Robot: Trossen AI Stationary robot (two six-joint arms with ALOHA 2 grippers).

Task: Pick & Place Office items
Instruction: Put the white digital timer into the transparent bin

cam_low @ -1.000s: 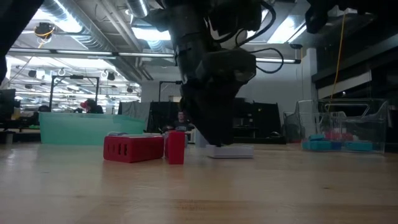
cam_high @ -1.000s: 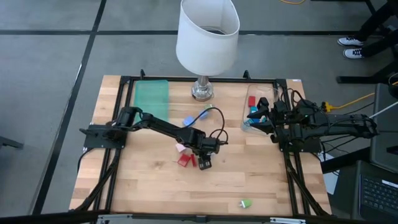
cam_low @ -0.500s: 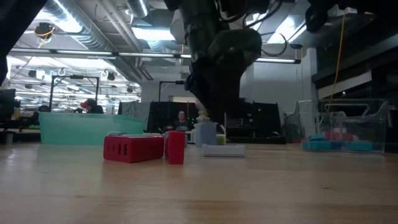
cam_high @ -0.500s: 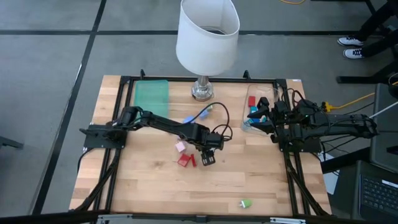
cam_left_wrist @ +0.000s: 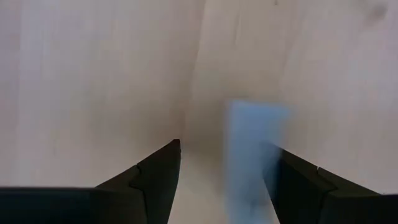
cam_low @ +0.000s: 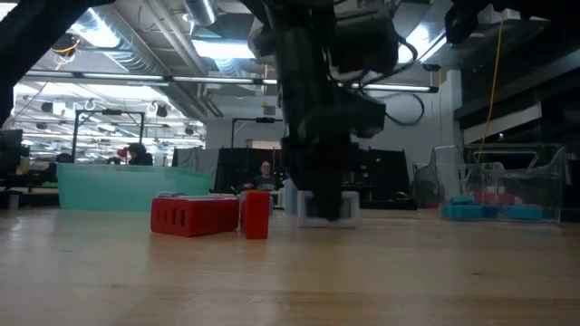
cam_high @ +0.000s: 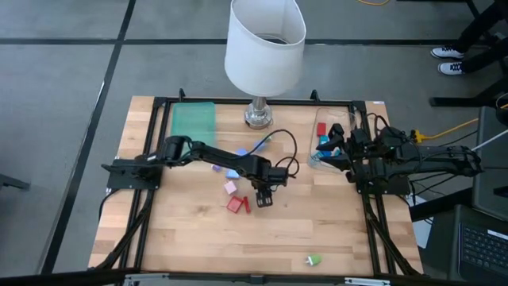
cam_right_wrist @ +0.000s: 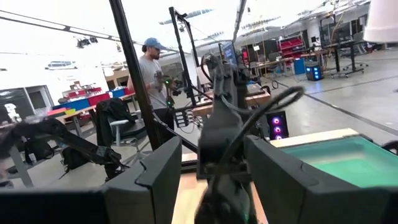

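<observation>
Over the table, high view: left gripper (cam_high: 263, 198) points down at mid-table. Two red pieces (cam_high: 237, 204) lie just beside it, on the side towards the left arm's base. A pink piece (cam_high: 230, 187) lies near, beyond the red ones, and a green piece (cam_high: 314, 259) is well apart, by the near edge.
Right arm, high view: right gripper (cam_high: 323, 161) waits at the bin (cam_high: 317, 127), which has blue and red pieces in it.
At table height, low view: the left gripper (cam_low: 324, 205) is down at the wood. A pale piece (cam_low: 352, 210) sits right behind its tips and shows on both sides; the red pieces (cam_low: 195, 215) are close by but apart.
Left wrist view: fingers (cam_left_wrist: 155, 180) are spread. A pale blue piece (cam_left_wrist: 252, 155) lies between them, off-centre and close to one finger. Whether it touches cannot be told.
Long axis: it runs forward, along the fingers, so the jaws face its narrow width.
Nearer arm: left, already astride the piece.
Judgement: closing should pinch it, though it may slide to centre first.
Right wrist view: fingers (cam_right_wrist: 155, 180) are apart with nothing held. The left arm and a person show beyond.
</observation>
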